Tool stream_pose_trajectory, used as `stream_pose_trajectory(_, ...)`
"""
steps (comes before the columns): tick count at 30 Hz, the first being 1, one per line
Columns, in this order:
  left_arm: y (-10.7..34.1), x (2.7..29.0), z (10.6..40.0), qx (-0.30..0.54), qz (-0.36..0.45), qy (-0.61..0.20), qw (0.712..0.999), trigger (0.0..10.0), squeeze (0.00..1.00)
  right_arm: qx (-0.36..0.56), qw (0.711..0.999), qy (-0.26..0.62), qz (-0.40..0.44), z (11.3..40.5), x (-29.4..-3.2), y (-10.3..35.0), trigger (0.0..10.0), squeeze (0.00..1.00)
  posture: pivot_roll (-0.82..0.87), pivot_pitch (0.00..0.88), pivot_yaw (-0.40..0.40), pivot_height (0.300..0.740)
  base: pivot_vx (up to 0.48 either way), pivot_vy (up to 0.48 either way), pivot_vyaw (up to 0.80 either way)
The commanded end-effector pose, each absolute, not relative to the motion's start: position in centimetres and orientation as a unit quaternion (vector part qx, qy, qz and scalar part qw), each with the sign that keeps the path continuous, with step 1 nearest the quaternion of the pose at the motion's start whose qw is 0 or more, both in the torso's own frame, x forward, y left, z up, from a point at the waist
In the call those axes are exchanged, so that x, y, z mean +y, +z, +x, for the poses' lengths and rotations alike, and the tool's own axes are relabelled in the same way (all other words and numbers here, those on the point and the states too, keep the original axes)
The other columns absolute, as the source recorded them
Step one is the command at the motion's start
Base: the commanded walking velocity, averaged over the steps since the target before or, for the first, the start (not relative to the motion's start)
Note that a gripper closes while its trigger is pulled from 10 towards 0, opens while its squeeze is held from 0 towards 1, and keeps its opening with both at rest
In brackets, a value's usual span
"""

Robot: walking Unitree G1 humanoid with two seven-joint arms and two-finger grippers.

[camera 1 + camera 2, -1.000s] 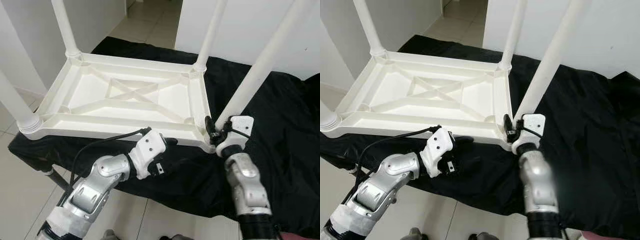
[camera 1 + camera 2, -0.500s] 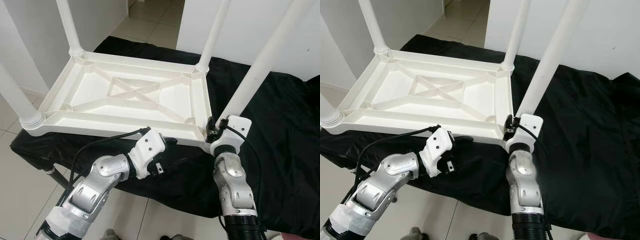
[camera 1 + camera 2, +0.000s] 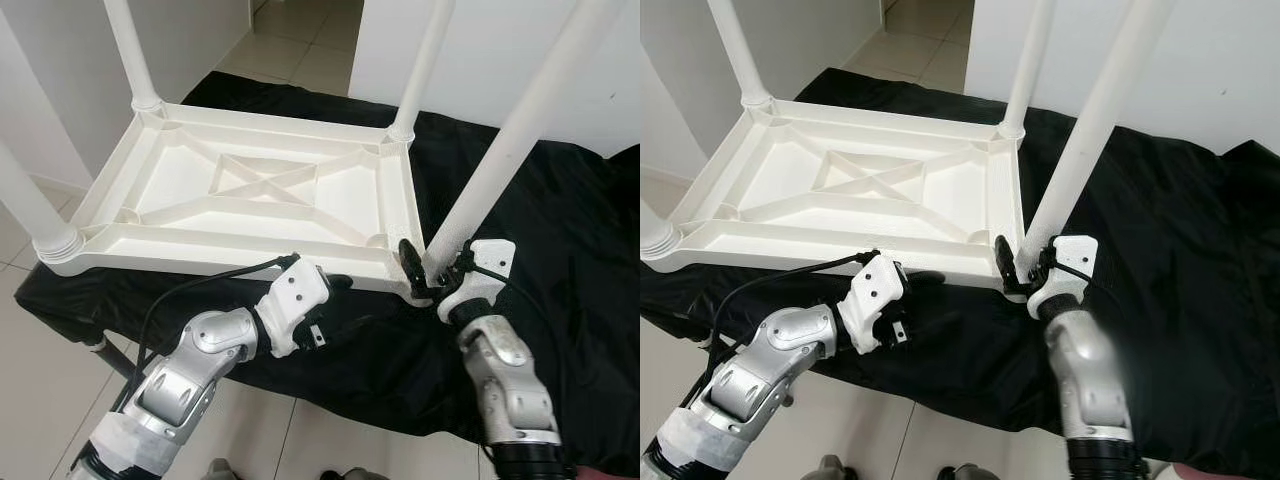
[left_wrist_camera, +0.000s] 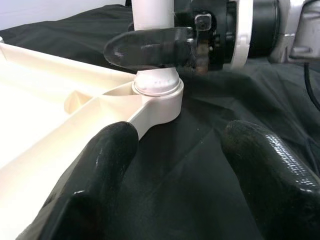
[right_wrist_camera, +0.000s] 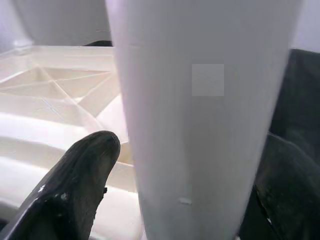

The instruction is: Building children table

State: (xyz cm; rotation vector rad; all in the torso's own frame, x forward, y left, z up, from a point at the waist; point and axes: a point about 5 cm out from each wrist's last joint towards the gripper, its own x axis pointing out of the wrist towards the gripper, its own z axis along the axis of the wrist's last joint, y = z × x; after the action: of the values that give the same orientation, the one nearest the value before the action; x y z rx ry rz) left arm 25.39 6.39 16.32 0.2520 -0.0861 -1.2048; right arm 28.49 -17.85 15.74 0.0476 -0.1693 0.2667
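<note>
both jaws stand apart. the right gripper (image 3: 428,268) has its two black fingers spread on either side of the near right leg (image 3: 505,150), low down where the leg meets the corner socket (image 4: 159,95) of the table. from the right wrist, one finger (image 5: 82,175) sits on one side of the white leg and the other on the far side, both close to it; whether they press on it, i cannot tell. the left gripper (image 4: 175,170) is open and holds nothing, its fingers (image 4: 95,170) wide over the black cloth (image 3: 560,230), just below the near edge of the table and pointing toward that same corner socket. one finger lies next to the table's rim, touching or not i cannot tell.

the white plastic table (image 3: 250,190) lies upside down on the cloth, its ribbed underside with a crossed brace facing up. four white legs stand up from its corners: the near right one between the right fingers, a far right leg (image 3: 425,60), a far left leg (image 3: 128,50) and a near left leg (image 3: 25,205) with a ridged collar at its base. the cloth covers a low surface, with pale floor tiles (image 3: 30,390) around it and white walls (image 3: 60,80) behind. a black cable (image 3: 190,290) loops along the left arm (image 3: 190,365).
</note>
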Motion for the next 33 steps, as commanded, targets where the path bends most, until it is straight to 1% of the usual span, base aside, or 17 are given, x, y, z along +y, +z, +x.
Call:
stream_pose_trajectory(1,16.2,6.2,25.0,-0.032,0.119,-0.598,0.792,10.0,0.0,-0.08,0.983,0.166,0.02,28.5,-18.1,15.4,10.0,0.0,0.05,0.115,-0.043,0.74,0.0,0.0,0.0)
stream_pose_trajectory(2,16.2,6.1,25.0,-0.032,0.12,-0.6,0.79,10.0,0.0,-0.08,0.977,0.196,0.004,28.8,-18.4,15.5,10.0,0.0,0.05,0.117,-0.039,0.74,0.0,0.0,0.0)
stream_pose_trajectory(4,16.2,6.1,25.0,-0.032,0.12,-0.6,0.79,10.0,0.0,-0.08,0.977,0.196,0.004,28.8,-18.4,15.5,10.0,0.0,0.05,0.117,-0.039,0.74,0.0,0.0,0.0)
stream_pose_trajectory(6,16.3,6.1,25.0,-0.032,0.122,-0.604,0.787,10.0,0.0,-0.068,0.964,0.255,-0.02,29.7,-19.1,15.6,10.0,0.0,0.04,0.112,-0.034,0.74,0.0,0.0,0.0)
stream_pose_trajectory(9,16.3,6.0,25.1,-0.033,0.123,-0.605,0.786,10.0,0.0,-0.06,0.96,0.271,-0.033,30.3,-19.4,15.5,10.0,0.0,0.05,0.11,-0.034,0.74,0.0,0.0,0.0)
stream_pose_trajectory(10,16.4,6.0,25.1,-0.033,0.124,-0.605,0.786,10.0,0.0,-0.05,0.955,0.291,-0.039,30.7,-19.6,15.4,7.6,0.0,0.05,0.11,-0.034,0.74,0.0,0.0,0.0)
stream_pose_trajectory(11,16.4,6.0,25.2,-0.035,0.125,-0.604,0.786,10.0,0.0,-0.041,0.952,0.301,-0.042,31.0,-19.8,15.1,0.0,0.0,0.06,0.105,-0.034,0.74,0.0,0.0,0.0)
stream_pose_trajectory(23,16.7,6.4,25.5,-0.038,0.127,-0.593,0.794,10.0,0.0,-0.022,0.95,0.31,-0.04,31.5,-20.4,14.4,0.0,0.0,0.08,0.099,-0.046,0.74,0.0,0.0,0.0)
stream_pose_trajectory(24,16.6,6.4,25.4,-0.038,0.127,-0.592,0.795,10.0,0.0,-0.022,0.952,0.304,-0.035,31.5,-20.5,14.3,0.7,0.0,0.08,0.099,-0.045,0.74,0.0,0.0,0.0)
stream_pose_trajectory(25,16.6,6.4,25.4,-0.037,0.127,-0.592,0.795,10.0,0.0,-0.022,0.956,0.293,-0.03,31.5,-20.7,14.3,10.0,0.0,0.07,0.105,-0.044,0.74,0.0,0.0,0.0)
stream_pose_trajectory(28,16.6,6.5,25.4,-0.037,0.126,-0.592,0.795,10.0,0.0,-0.025,0.957,0.286,-0.025,31.8,-20.9,14.2,10.0,0.0,0.07,0.105,-0.044,0.74,0.0,0.0,0.0)
stream_pose_trajectory(29,16.6,6.5,25.5,-0.037,0.127,-0.59,0.797,10.0,0.0,-0.029,0.965,0.259,-0.028,31.9,-21.0,14.3,10.0,0.0,0.07,0.11,-0.044,0.74,0.0,0.0,0.0)
stream_pose_trajectory(31,16.6,6.5,25.5,-0.037,0.127,-0.59,0.797,10.0,0.0,-0.029,0.965,0.259,-0.028,31.9,-21.0,14.3,10.0,0.0,0.07,0.11,-0.044,0.74,0.0,0.0,0.0)
stream_pose_trajectory(33,16.5,6.6,25.6,-0.038,0.126,-0.586,0.8,10.0,0.0,-0.033,0.977,0.212,-0.007,31.9,-21.0,14.5,10.0,0.0,0.06,0.114,-0.044,0.74,0.0,0.0,0.0)
